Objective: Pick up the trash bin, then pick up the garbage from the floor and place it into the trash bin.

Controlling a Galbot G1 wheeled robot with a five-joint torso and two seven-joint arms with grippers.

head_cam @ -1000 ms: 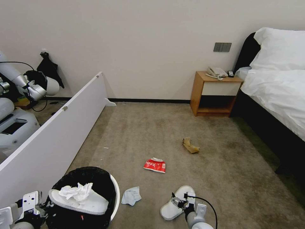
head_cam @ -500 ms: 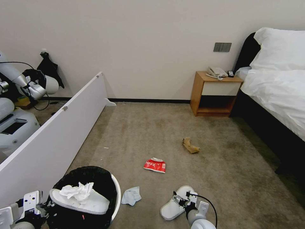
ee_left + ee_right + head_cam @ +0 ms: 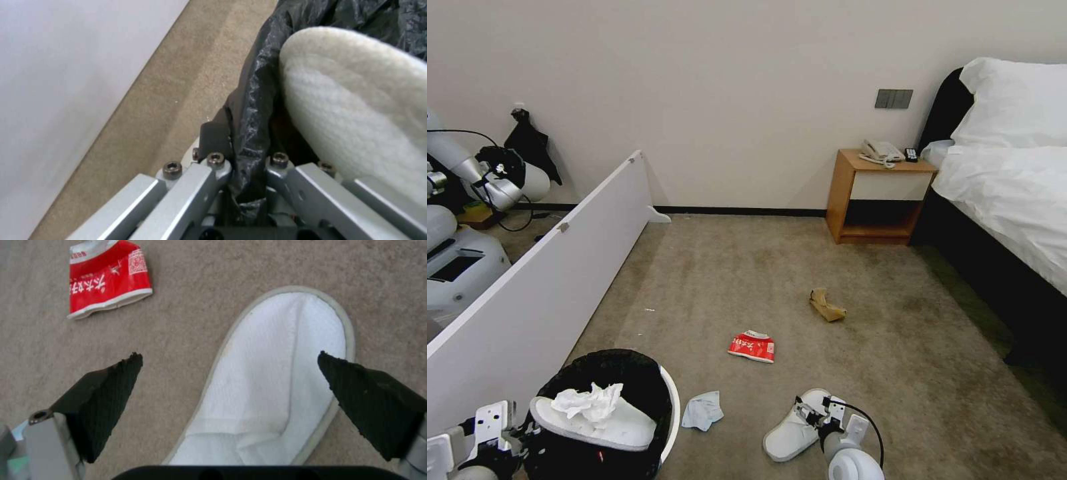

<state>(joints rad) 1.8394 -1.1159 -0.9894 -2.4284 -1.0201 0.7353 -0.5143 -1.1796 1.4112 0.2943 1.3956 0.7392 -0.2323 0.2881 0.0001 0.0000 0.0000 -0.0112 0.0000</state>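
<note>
Right gripper (image 3: pixel 229 373) hangs wide open just above the floor slipper (image 3: pixel 271 380), jaws straddling its width, across its long axis.

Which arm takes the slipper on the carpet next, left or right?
Right. The right claw is open over the slipper on the floor. The left claw is shut on the trash bin rim, holding it.

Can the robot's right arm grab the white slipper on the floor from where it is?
Probably yes. The right gripper hangs open right above the slipper on the floor, its fingers spread to either side. Nothing lies between them, and the red packet sits apart.
</note>
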